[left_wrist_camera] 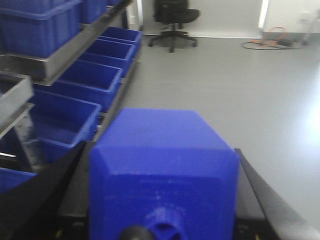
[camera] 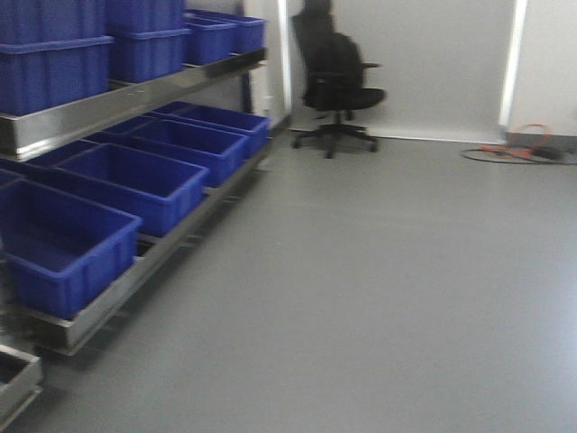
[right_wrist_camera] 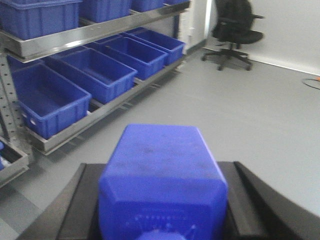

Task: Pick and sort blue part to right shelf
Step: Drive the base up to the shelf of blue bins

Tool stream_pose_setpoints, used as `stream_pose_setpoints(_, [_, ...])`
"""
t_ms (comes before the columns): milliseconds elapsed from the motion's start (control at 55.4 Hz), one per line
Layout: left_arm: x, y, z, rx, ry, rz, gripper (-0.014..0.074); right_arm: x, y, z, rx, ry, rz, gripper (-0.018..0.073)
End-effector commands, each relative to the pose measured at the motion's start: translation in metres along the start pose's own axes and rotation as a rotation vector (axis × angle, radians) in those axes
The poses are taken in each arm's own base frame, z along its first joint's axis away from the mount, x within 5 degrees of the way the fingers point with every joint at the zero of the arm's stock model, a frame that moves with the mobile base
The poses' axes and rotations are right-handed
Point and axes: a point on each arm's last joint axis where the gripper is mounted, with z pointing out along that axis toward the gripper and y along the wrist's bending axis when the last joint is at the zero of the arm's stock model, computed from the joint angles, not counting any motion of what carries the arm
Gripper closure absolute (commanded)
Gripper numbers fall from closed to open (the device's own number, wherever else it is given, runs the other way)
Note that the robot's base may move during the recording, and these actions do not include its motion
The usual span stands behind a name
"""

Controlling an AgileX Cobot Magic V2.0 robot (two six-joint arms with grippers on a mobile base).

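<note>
Blue part: held clamped in left end effector. Second part: clamped in right end effector. Shelf and bins were seen near. Picking was judged done; placing remained.

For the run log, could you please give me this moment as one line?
left fingers: shut on blue block | right fingers: shut on second blue block | rack with blue bins: at left of every view

The black left gripper holds a chunky plain-blue plastic part; the black right gripper holds a second plain-blue part. Left of both, large deep-blue plastic bins fill a silver-grey steel shelf above plain grey floor.
</note>
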Motion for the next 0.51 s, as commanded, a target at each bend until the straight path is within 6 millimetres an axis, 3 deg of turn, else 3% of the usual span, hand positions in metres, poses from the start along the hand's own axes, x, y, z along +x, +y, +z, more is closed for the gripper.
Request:
stream_pose_setpoints(0, [-0.0142,-0.0028,-0.0013,0.033,-0.084,0.012,0.0263,-0.0169,-0.0012,-0.0024,0.018,-0.106,0.002,0.0391])
stream_pose_setpoints(487, [-0.0142,-0.0028,-0.0013,0.033,-0.084,0.012,0.0263,-0.0169,-0.0012,-0.0024,0.018,-0.106,0.002,0.0391])
